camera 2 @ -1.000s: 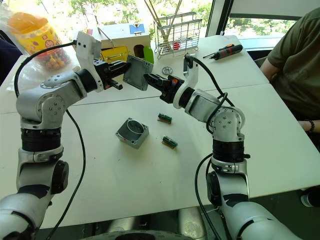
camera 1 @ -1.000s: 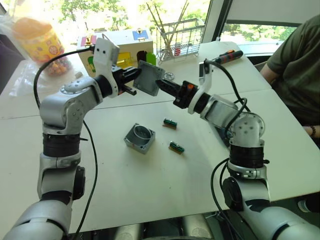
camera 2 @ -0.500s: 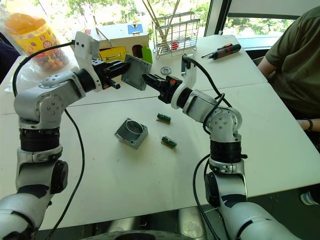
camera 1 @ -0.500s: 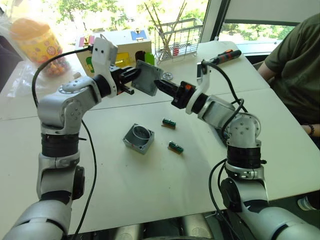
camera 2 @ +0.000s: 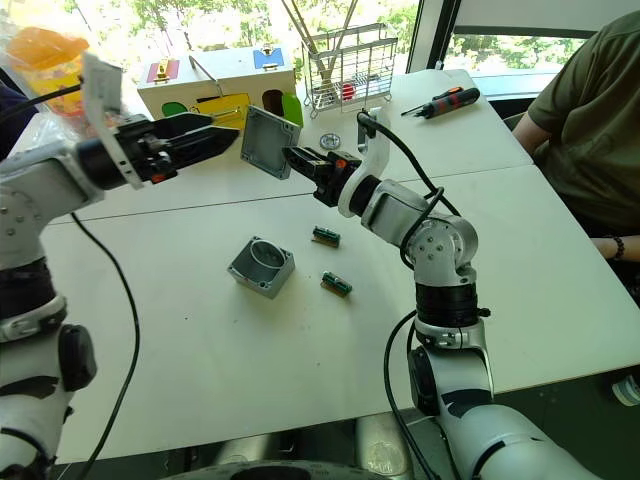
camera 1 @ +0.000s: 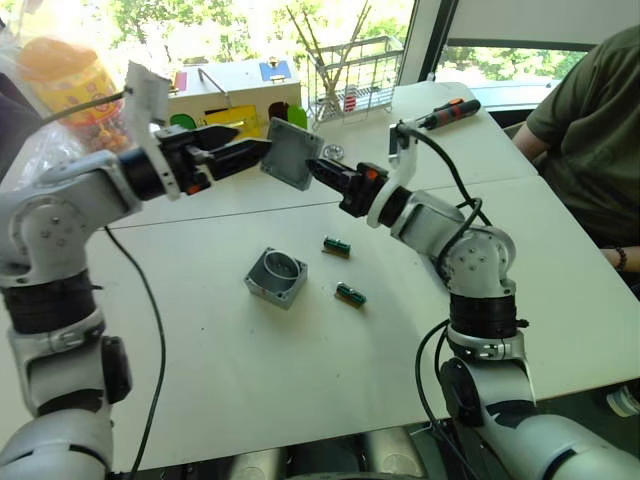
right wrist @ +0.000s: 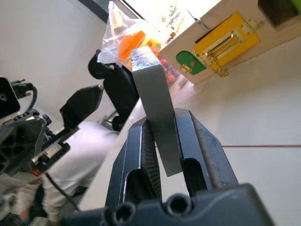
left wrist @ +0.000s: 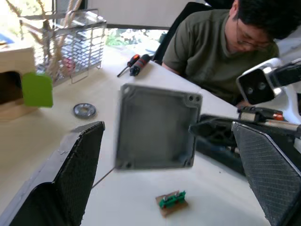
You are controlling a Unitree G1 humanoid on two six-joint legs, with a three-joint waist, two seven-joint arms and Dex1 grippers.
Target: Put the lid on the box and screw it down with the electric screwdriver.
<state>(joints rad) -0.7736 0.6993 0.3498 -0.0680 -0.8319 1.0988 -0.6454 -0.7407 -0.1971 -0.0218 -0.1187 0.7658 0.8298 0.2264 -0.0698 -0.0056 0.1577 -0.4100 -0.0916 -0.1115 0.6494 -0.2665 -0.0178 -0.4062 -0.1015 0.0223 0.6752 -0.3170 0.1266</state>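
Our right hand [camera 2: 290,157] has the lid [camera 2: 267,142] pinched by one edge, fingers clamped on either face of the plate, and holds it tilted in the air above the far part of the tabletop [camera 2: 560,250]. Our left hand [camera 2: 225,137] sits just beside the lid's other edge with its fingers spread wide and nothing between them. The box [camera 2: 262,266] rests open side up on the tabletop below and nearer to us, well apart from both hands, with two small green parts [camera 2: 326,236] lying near it.

We judge the lid to be light and stiff, a cast metal plate that will not flex, though its smooth faces could slip or pivot in an edge pinch. A hold at the middle of one side, clear of the corner screw holes, should suit the placing, so the rim can drop squarely onto the box.

A black-and-orange hand screwdriver [camera 2: 445,101] lies at the far right of the tabletop, near a seated person [camera 2: 590,130]. A wooden latch box [camera 2: 215,85] and a wire rack [camera 2: 345,65] stand at the back.
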